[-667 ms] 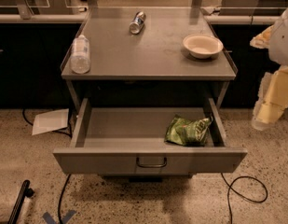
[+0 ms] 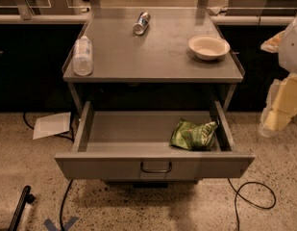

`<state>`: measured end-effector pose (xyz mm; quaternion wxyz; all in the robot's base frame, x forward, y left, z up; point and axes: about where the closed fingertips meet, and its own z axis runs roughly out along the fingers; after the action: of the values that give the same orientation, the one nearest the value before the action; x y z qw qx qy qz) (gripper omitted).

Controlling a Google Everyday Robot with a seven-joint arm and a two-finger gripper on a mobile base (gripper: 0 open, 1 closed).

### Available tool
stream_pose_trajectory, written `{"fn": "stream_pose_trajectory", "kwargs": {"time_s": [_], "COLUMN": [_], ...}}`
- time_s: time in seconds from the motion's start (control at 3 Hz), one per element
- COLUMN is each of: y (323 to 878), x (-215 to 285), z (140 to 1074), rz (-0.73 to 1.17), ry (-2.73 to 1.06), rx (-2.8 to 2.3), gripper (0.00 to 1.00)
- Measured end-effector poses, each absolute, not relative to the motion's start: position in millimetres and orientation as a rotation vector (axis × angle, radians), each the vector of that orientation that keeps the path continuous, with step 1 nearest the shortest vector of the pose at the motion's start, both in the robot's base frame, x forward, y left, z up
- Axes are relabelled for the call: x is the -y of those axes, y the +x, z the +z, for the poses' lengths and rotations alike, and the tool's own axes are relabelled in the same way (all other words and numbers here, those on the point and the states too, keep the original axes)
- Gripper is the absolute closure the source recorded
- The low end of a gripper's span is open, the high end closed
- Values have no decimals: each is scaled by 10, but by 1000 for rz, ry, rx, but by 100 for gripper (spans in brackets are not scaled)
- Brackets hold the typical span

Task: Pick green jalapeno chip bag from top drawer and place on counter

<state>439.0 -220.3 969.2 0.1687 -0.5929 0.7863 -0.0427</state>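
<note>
Crumpled shiny green jalapeno chip bag (image 2: 193, 134); gripper (image 2: 277, 115) far right

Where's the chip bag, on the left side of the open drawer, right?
No, the camera view shows the chip bag on the right side of the open drawer. The robot's hand is outside the drawer, at the picture's right edge.

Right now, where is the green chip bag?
In the camera view, the green jalapeno chip bag lies in the right front corner of the open top drawer. The gripper hangs outside, to the drawer's right.
</note>
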Motion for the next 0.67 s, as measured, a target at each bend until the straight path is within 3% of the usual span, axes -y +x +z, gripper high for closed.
{"fn": "stream_pose_trajectory", "kwargs": {"time_s": [0.67], "y": [4684], "x": [2483], "z": [8445], "rz": [-25], "ry": [-1481], "rx": [-2330], "gripper": [0]}}
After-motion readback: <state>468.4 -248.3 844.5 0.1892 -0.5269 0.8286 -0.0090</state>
